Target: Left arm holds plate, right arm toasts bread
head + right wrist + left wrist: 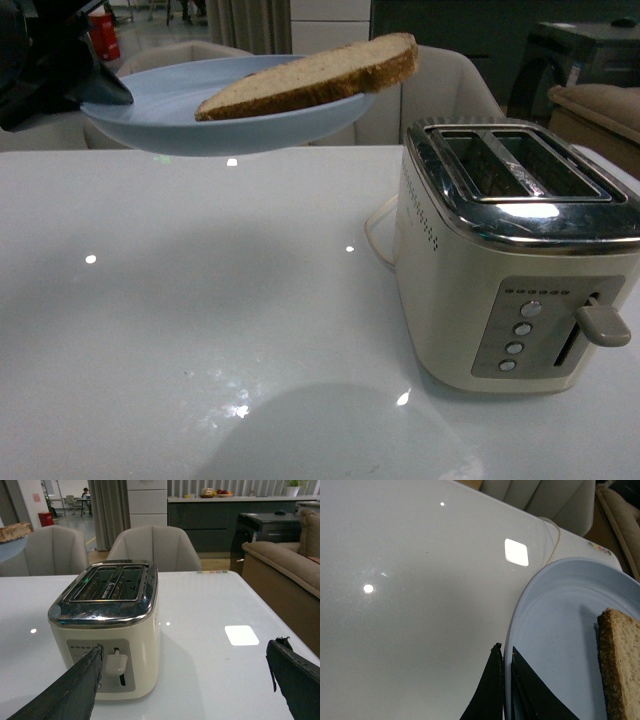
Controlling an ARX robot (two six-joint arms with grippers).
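While plate (pixel 160 125) is being pinched at rim by left gripper (pixel 505 652), raised left of toaster (pixel 500 290), bread (pixel 310 78) is being carried on it, long axis pointing right toward slots (pixel 510 165); right gripper (pixel 186 649) is being held spread, near toaster.

We log: left gripper (pixel 505 650) pinching rim of the plate (pixel 555 615), one finger each side | bread (pixel 620 655) lying on plate, apart from fingers | cord (pixel 554 545) near table (pixel 420 605) edge.
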